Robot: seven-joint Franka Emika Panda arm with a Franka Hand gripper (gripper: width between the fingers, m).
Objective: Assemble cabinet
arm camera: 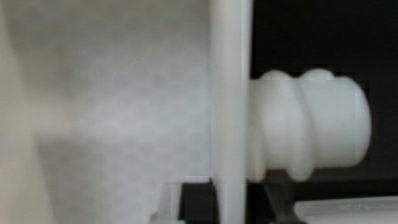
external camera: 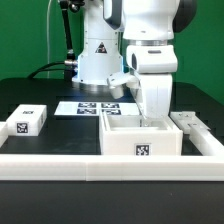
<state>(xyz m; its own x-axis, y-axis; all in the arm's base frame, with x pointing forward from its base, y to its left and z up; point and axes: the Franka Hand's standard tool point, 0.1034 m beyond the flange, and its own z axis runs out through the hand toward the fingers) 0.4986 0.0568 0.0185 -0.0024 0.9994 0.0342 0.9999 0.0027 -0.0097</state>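
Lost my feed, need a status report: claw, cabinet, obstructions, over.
Claw shut, low in cabinet open top; grip unclear. Cabinet on its back on table. Small tagged block sits apart, exterior view's left.

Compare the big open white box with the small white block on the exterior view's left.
The cabinet box is far larger than the small block. The cabinet box is open-topped with walls; the small block looks closed. The end effector reaches down into the cabinet box; the small block lies apart, untouched. Both are white and carry a black-and-white tag.
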